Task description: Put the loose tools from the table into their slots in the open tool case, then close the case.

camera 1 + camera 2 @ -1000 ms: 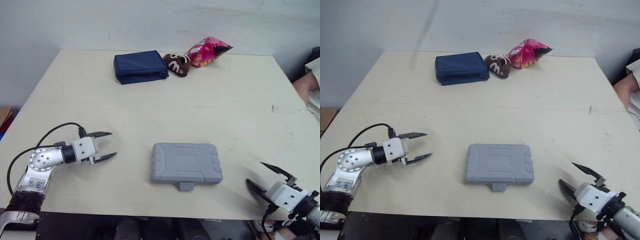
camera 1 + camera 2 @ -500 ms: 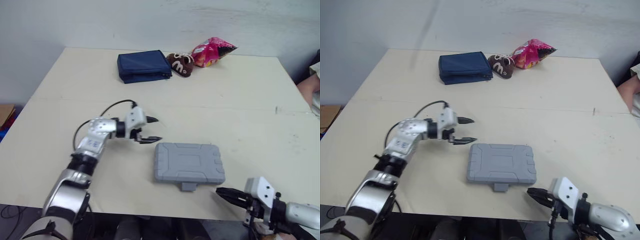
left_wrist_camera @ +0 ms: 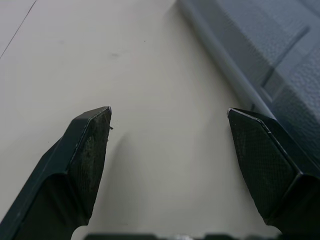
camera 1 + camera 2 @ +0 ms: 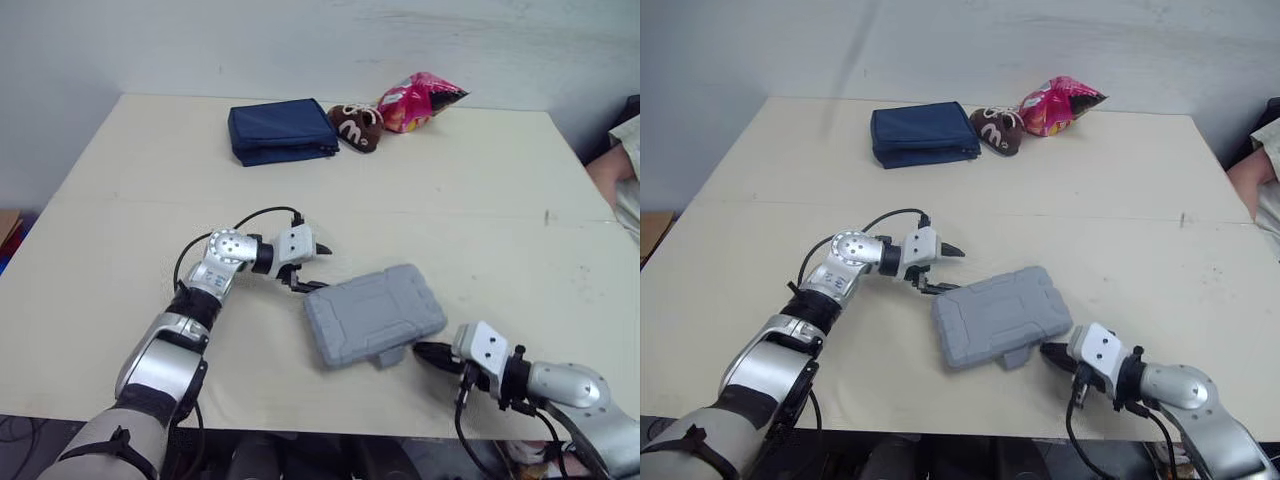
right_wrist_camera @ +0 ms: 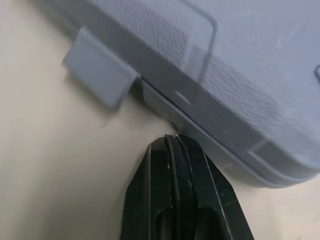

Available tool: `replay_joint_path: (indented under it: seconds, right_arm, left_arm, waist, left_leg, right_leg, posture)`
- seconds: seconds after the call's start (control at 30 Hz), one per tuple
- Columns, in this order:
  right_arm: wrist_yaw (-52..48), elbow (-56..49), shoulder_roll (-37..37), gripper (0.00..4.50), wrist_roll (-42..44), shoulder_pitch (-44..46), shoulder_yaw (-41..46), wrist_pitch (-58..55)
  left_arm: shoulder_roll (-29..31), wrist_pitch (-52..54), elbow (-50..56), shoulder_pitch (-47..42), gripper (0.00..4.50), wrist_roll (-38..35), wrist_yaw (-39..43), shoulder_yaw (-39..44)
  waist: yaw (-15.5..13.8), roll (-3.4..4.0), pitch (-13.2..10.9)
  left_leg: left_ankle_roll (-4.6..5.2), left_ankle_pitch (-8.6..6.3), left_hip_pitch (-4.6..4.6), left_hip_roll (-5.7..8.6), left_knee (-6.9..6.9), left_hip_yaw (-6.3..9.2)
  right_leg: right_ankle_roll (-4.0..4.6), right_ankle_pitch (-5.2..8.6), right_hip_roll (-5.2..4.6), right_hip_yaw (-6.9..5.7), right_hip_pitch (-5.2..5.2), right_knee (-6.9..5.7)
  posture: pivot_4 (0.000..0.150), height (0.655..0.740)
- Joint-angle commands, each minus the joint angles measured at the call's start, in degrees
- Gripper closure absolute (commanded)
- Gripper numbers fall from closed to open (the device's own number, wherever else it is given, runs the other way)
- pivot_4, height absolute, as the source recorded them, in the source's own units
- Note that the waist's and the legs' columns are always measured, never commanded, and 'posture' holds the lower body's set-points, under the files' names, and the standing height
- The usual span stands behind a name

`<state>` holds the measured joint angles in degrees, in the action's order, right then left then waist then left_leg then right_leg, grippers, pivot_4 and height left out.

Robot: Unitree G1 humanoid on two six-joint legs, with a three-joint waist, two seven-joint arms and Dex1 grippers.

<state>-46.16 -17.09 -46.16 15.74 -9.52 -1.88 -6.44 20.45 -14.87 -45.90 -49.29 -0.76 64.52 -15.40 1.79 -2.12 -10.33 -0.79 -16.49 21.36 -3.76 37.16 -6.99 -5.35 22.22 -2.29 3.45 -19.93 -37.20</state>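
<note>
Silver shells are covering the left arm (image 4: 225,250) and right arm (image 4: 565,385); white wrist blocks (image 4: 480,345) are carrying black fingers (image 3: 87,150); a black cable (image 4: 262,211) is looping, seemingly off the left wrist.

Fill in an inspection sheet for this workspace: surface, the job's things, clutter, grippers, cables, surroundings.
Surface: beige table, faint marks.
Job's things: grey tool case lying shut and askew, latch tab on its near edge; loose tools: nothing seen.
Clutter: navy pouch, small brown shoe and pink snack bag at the far edge.
Grippers: left gripper open by the case's left corner; right gripper shut, tip at the case's near edge beside the latch tab.
Cables: black cable looping over the left arm.
Surroundings: pale wall; person's arm at the right.
</note>
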Motion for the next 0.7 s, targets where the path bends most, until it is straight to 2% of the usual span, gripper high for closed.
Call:
replay_joint_path:
  seconds: [0.03, 0.13, 0.27, 0.3, 0.7]
  right_arm:
    - [-0.59, 2.62, 0.87, 4.50, -1.70, 2.42, -0.27, 0.00]
    - [-1.55, 4.11, 1.57, 4.50, -2.74, 4.20, -1.06, 0.65]
    - [-1.99, 6.59, 3.22, 4.50, -4.05, 8.68, -2.07, 0.72]
    - [-2.03, 7.38, 3.73, 4.50, -4.34, 9.98, -2.38, 0.68]
    - [-1.82, 16.92, 9.33, 4.50, -9.19, 23.38, -4.77, 1.64]
  left_arm:
    - [0.71, 1.82, 7.26, 3.68, 1.26, -3.17, 2.48, 2.01]
    - [1.55, 4.80, 13.56, 7.05, 2.37, -5.85, 4.10, 3.55]
    - [2.53, 7.99, 20.13, 10.74, 4.36, -6.01, 3.73, 3.70]
    - [2.66, 9.07, 21.54, 11.58, 4.47, -6.29, 3.79, 3.69]
    - [4.94, 19.79, 35.35, 20.83, 4.47, -7.86, -2.14, 7.24]
  waist:
    - [-0.11, 0.00, 0.00]
    - [-0.13, -0.01, -0.01]
    - [0.05, -0.01, -0.01]
    - [0.24, -0.01, 0.00]
    - [0.65, 0.05, -0.04]
  left_leg:
    - [0.00, 0.00, 0.00, -0.01, 0.00, 0.01]
    - [0.00, 0.00, 0.04, -0.02, 0.03, 0.02]
    - [0.01, 0.01, 0.02, 0.00, 0.10, 0.02]
    - [0.01, 0.01, -0.02, 0.00, 0.09, 0.01]
    - [0.00, 0.01, -0.09, -0.01, 0.03, 0.05]
  right_leg:
    - [0.00, 0.00, 0.00, -0.01, -0.01, -0.01]
    - [0.01, 0.01, -0.03, -0.01, -0.06, -0.10]
    - [0.01, 0.00, -0.04, -0.01, -0.04, -0.20]
    - [0.01, 0.00, -0.04, 0.01, -0.02, -0.21]
    - [0.02, 0.01, -0.06, -0.03, 0.03, -0.22]
  posture:
    - [0.150, 0.7400]
    - [0.150, 0.7400]
    - [0.150, 0.7400]
    - [0.150, 0.7400]
    - [0.150, 0.7400]
